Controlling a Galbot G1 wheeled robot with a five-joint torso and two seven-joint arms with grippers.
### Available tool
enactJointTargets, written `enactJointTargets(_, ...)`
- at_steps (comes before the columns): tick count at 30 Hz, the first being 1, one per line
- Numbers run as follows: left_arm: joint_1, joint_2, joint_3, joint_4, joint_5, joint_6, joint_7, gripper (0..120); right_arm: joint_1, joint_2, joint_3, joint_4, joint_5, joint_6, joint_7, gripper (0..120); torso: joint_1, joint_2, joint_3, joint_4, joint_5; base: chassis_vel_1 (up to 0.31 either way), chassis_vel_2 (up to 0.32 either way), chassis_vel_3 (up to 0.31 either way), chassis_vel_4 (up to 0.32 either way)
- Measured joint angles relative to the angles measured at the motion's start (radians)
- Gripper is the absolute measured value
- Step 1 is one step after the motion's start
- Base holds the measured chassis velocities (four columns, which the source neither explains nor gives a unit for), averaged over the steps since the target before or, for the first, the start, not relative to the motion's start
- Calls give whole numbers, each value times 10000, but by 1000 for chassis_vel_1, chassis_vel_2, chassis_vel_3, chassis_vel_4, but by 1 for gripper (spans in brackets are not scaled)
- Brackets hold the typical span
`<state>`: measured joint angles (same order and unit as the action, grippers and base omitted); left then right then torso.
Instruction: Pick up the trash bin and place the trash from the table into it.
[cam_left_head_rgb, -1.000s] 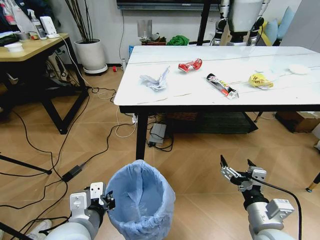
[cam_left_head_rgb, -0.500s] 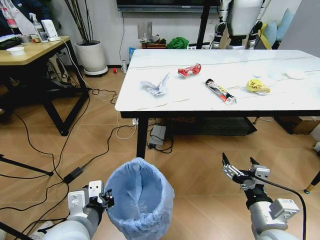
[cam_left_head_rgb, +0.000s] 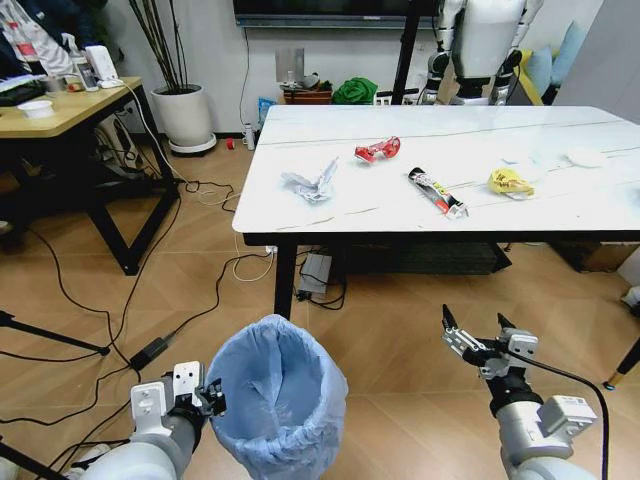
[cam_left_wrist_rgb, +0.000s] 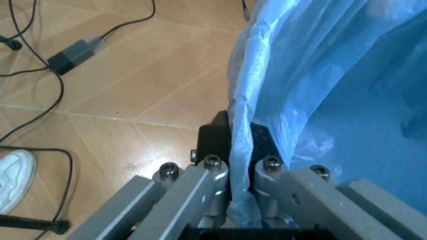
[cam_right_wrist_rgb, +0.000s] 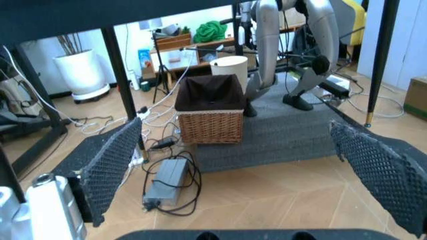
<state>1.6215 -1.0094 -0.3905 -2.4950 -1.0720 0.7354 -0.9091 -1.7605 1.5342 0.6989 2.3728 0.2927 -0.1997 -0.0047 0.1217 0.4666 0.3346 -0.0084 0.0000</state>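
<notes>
The trash bin (cam_left_head_rgb: 278, 398) sits low in the near foreground, left of centre, lined with a wrinkly light blue bag, its mouth open towards the camera. The left gripper (cam_left_head_rgb: 208, 393) is at the bin's left rim; in the left wrist view its fingers (cam_left_wrist_rgb: 212, 131) are closed tight on the rim with the blue liner pinched between them.

Beyond the bin stands the desk (cam_left_head_rgb: 330, 215), a glossy white marble-look top on slim black legs, with the trash spread along it. At the left lies a clear-silver wrapper (cam_left_head_rgb: 310, 183), crumpled. Farther back and to its right is a red wrapper (cam_left_head_rgb: 378, 151). Right of that a black-red-yellow stick pack (cam_left_head_rgb: 436, 192) lies at a slant, and next on the right is a yellow wrapper (cam_left_head_rgb: 509, 182). Near the far right corner is a white round lid (cam_left_head_rgb: 586, 157), with pale tissues just to its left, hard to make out against the top.

The right gripper (cam_left_head_rgb: 474, 332) hangs in the near right, well apart from the bin and below the desk's near edge, its fingers (cam_right_wrist_rgb: 110, 167) spread wide around nothing.

Under the desk, in the right wrist view, a wicker basket (cam_right_wrist_rgb: 210, 122) stands on a grey mat. A yellow-wood side desk (cam_left_head_rgb: 70, 108) and a white planter (cam_left_head_rgb: 187, 112) are at the far left.
</notes>
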Motion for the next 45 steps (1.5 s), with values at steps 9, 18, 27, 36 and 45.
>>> enactJointTargets(9, 78, 2, 11, -57, -8, 0, -16, 0, 11, 108, -67, 64, 73, -87, 33, 100, 138, 367, 230, 0, 0, 0, 0, 0, 0)
enactJointTargets(18, 125, -5, 93, -57, -60, 0, -51, 0, -89, 146, -68, 194, 46, -87, 36, 100, 278, 722, 443, 0, 0, 0, 0, 0, 0)
enactJointTargets(27, 224, -22, 58, -57, -85, 0, -70, 0, -152, 115, -45, 310, 33, -86, 55, 100, 424, 1084, 660, 0, 0, 0, 0, 0, 0)
enactJointTargets(36, 314, -22, -9, -57, -91, 0, -75, 0, -179, 138, -58, 360, 11, -85, 67, 100, 560, 1429, 870, 0, 0, 0, 0, 0, 0)
enactJointTargets(45, 307, 19, 10, -56, -100, 0, -75, 0, -197, 167, -41, 393, -9, -81, 80, 100, 712, 1815, 1103, 0, 0, 0, 0, 0, 0)
